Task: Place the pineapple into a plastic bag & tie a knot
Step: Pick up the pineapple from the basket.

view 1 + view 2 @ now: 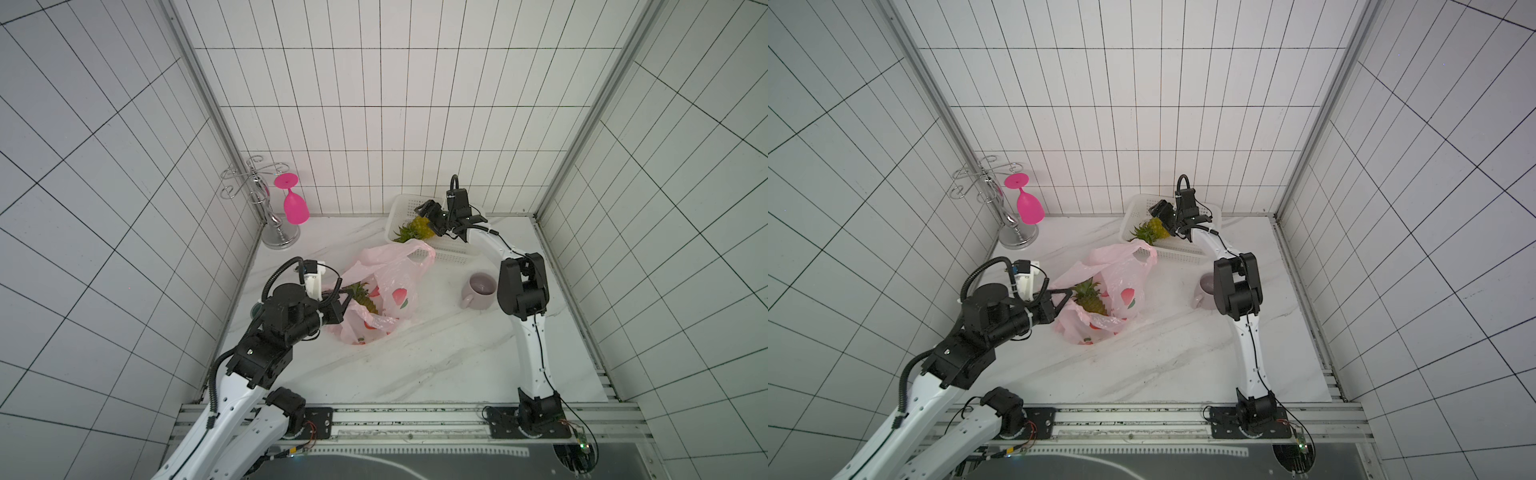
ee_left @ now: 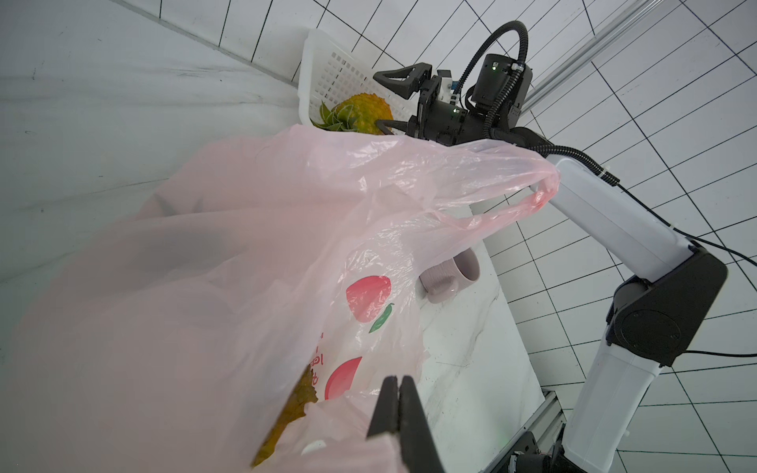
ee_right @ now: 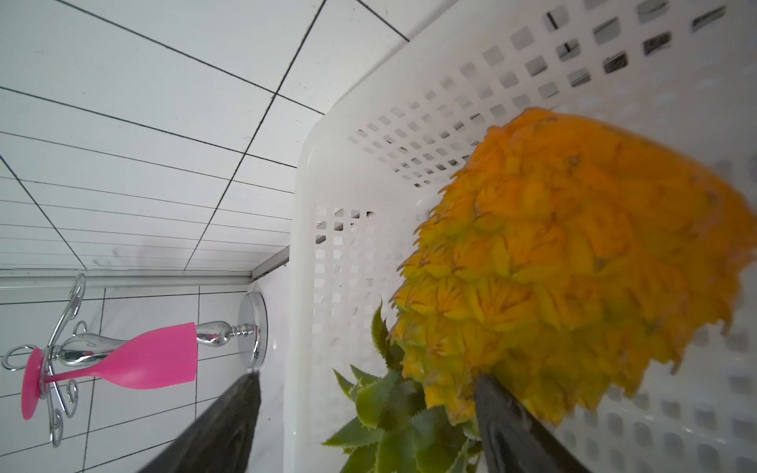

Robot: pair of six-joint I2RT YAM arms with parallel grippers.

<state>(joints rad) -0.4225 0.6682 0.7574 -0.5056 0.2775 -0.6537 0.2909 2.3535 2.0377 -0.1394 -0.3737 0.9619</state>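
Observation:
A yellow pineapple (image 1: 417, 228) (image 3: 573, 254) lies in the white basket (image 1: 451, 251) at the back, its green crown inside the rim. My right gripper (image 1: 430, 218) (image 3: 368, 426) is open over it, one finger against the fruit, the other apart from it. The pale-pink plastic bag (image 1: 390, 282) (image 2: 245, 245) lies open mid-table with another pineapple (image 1: 365, 297) (image 2: 295, 405) inside. My left gripper (image 1: 348, 294) (image 2: 396, 383) is shut on the bag's near rim strip. The far handle loop hangs loose and no knot is in view.
A lilac mug (image 1: 478, 291) stands on the table to the right of the bag, beside my right arm's elbow. A chrome glass rack (image 1: 278, 232) with a pink goblet (image 1: 295, 205) hanging upside down stands in the back left corner. Tiled walls close three sides.

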